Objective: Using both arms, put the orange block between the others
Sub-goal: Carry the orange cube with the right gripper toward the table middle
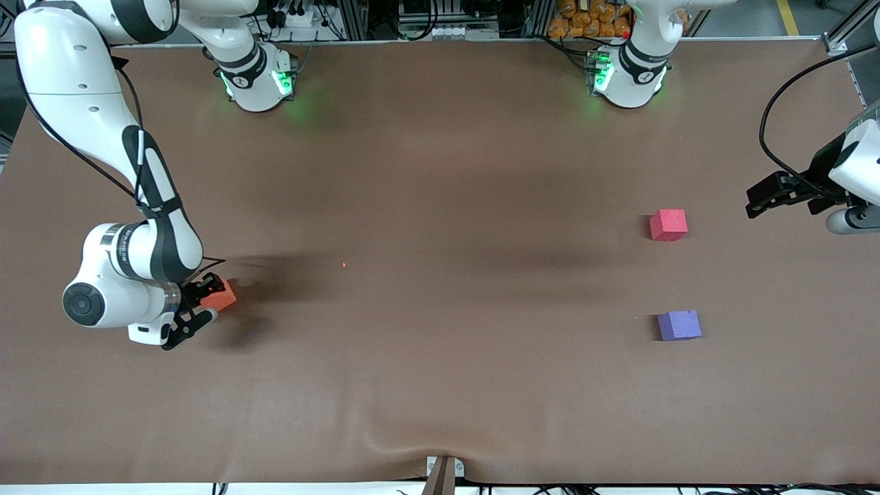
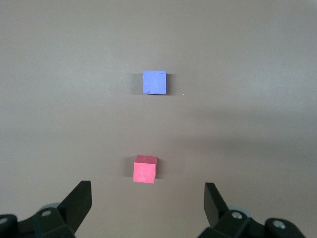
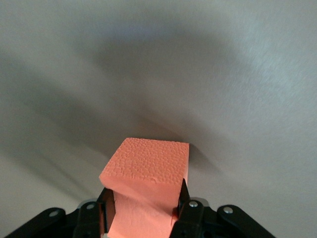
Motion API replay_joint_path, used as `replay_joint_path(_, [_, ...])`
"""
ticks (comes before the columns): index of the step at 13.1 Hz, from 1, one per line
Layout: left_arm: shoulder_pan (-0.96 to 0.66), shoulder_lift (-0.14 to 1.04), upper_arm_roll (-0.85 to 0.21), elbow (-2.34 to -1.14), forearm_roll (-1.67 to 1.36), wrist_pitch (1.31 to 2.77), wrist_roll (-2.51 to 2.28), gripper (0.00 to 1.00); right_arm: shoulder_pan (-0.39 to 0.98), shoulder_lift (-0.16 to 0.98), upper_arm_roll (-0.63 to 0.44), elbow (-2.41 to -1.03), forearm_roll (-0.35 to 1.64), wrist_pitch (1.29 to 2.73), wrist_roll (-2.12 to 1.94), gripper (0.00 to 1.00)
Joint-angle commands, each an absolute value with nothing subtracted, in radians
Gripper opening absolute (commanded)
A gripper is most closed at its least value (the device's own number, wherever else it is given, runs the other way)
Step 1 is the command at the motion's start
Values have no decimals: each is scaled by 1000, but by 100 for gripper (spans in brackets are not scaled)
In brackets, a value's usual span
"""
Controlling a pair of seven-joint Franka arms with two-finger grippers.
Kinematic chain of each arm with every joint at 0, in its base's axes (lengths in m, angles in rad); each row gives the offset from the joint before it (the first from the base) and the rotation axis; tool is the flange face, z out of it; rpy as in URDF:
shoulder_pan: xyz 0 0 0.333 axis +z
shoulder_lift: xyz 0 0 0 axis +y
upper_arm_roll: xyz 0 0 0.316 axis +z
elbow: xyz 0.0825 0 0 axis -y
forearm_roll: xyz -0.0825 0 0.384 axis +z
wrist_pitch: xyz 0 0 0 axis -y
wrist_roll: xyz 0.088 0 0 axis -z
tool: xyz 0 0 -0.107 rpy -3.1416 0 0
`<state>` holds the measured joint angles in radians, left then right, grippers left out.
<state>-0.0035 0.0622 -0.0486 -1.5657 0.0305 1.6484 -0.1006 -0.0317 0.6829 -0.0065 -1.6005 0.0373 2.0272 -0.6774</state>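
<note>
The pickup is in hand: the right claw (image 1: 199, 306), low at the right arm's end of the bench (image 1: 440, 385), pinches the orange block (image 1: 221, 294). Next comes a carry toward the red-pink cube (image 1: 668, 225) and purple cube (image 1: 679, 325), likely a handover. The left claw (image 1: 773, 194) waits spread, its arm partly cut off.

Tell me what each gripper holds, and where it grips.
Right gripper is shut on the orange block, fingers on two opposite side faces. Left gripper is open, holding nothing.
</note>
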Motion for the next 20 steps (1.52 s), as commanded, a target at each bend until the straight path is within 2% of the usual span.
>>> replay_joint_path(1, [-2,72,-48,-1551,17,1647,-94,100,1,612,31,-1576,58,2023,-660,22])
replay_joint_path(5, [3,72,-48,-1562,18,1643,-83,100,159,557,49,-1559,84,2025,-322,22])
replay_joint_path(9, [6,86,-48,-1563,18,1643,-80,100,337,554,46,-1559,319,2043,-19,23])
replay_joint_path(11, [5,101,-48,-1559,17,1647,-80,100,443,563,41,-1560,331,2135,136,23])
replay_joint_path(13, [0,106,-48,-1558,17,1654,-81,100,544,592,41,-1560,333,2215,326,24])
replay_joint_path(16, [0,107,-48,-1560,17,1654,-81,100,644,636,38,-1557,342,2285,460,30])
replay_joint_path(20, [-8,140,-48,-1557,20,1684,-94,100,761,704,-27,-1496,463,2304,505,38])
